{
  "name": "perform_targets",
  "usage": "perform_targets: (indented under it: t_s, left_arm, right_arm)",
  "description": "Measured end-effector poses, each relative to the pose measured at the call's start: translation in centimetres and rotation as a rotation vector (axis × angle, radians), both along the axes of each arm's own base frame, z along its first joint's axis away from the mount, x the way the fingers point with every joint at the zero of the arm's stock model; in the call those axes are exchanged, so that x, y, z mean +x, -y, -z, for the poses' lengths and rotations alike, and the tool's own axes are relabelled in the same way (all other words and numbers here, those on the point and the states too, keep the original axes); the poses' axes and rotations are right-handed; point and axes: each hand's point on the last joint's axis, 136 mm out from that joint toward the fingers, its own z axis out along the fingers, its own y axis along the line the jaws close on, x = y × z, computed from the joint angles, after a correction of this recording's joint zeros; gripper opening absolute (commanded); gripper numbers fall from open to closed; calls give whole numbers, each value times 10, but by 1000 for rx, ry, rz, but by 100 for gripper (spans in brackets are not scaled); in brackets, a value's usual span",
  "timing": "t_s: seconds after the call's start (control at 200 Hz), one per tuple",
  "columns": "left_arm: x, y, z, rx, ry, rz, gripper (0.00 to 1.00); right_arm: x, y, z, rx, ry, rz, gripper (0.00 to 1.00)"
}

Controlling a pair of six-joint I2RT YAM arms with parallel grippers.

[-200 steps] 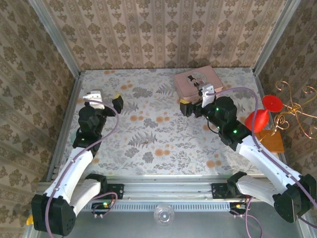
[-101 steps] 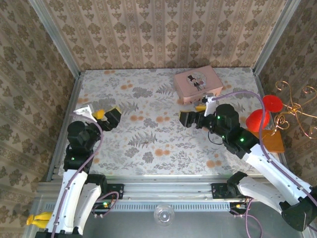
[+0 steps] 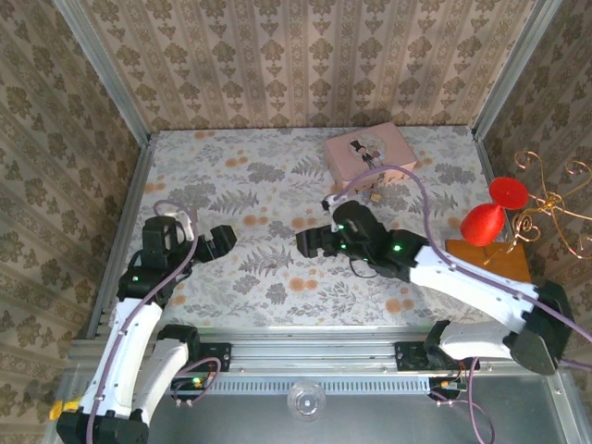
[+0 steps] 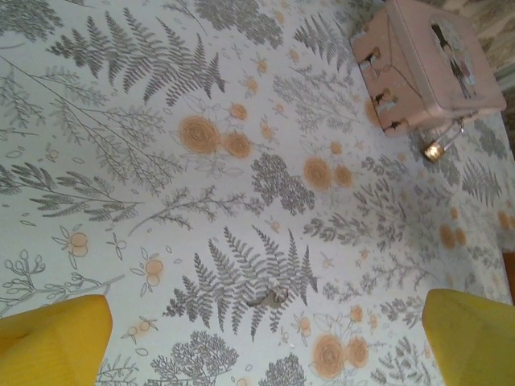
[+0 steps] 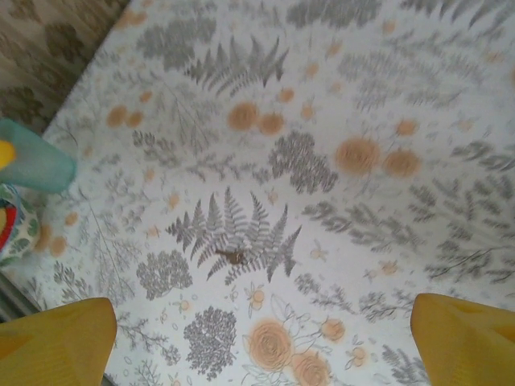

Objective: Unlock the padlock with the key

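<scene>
Now left gripper (image 4: 264,342) and right gripper (image 5: 261,346) both have jaws spread wide, holding nothing.
Key (image 4: 269,299) lies flat on the table (image 4: 121,161), just ahead of each pair of jaws and centred between them. Padlock (image 4: 435,150) sits far ahead, toward the left gripper's right-hand jaw, just beside the pink tin (image 4: 426,56).

On my left wrist feed, the left gripper (image 4: 261,342) is spread wide, with its yellow padded fingertips (image 4: 52,342) sitting in the two bottom corners. Between and just above them, a small dull metal key (image 4: 270,299) lies on a dark fern printed on the pale floral tablecloth (image 4: 161,201), clear of both pads. Well away at the top right stands a pink rectangular tin (image 4: 426,56). A tiny brass-coloured padlock (image 4: 435,150) with a thin silvery shackle lies just beside its lower corner; I can't tell whether they touch.
</scene>
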Motion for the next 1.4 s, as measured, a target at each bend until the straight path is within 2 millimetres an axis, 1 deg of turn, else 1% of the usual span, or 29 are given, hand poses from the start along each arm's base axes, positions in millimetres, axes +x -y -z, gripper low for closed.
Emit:
perform_targets:
  t_s: [0.075, 0.15, 0.21, 0.285, 0.375, 0.485, 0.56, 0.64, 0.81, 0.93, 1.015, 1.245, 1.4]
  left_arm:
    - [-7, 9, 10, 29, -6, 37, 100]
    - [-13, 18, 27, 57, -25, 74, 100]
    - [-15, 18, 41, 76, -48, 76, 100]
    - [-16, 13, 55, 96, -73, 49, 100]
    - [-16, 8, 61, 105, -74, 17, 100]
    - [-15, 2, 56, 103, -24, -16, 100]
    - [-16, -3, 52, 102, 22, -37, 100]
    - [-17, -5, 51, 103, 61, -44, 100]
    - [-17, -7, 61, 124, 81, -31, 100]
    - [-17, -6, 69, 130, 80, -27, 100]
    - [-17, -7, 71, 128, 88, -27, 100]
    - [-18, -9, 58, 108, 157, -38, 100]
    - [-18, -10, 54, 104, 177, -47, 100]
  right_arm:
    - [-1, -14, 17, -30, -49, -7, 90]
    - [1, -28, 37, -60, -103, -6, 87]
    - [3, -38, 52, -76, -146, -3, 83]
    - [5, -49, 74, -101, -198, -4, 76]
    - [8, -60, 97, -123, -259, 0, 68]
    - [12, -74, 117, -144, -310, -10, 59]
    - [16, -85, 126, -150, -338, -17, 54]
    - [20, -94, 132, -155, -357, -19, 51]
    - [25, -106, 146, -180, -397, -29, 43]
    - [25, -109, 156, -203, -424, -31, 40]
    - [24, -108, 163, -222, -443, -31, 38]
    - [24, -110, 171, -252, -473, -29, 36]
    - [25, -110, 178, -283, -493, -23, 34]
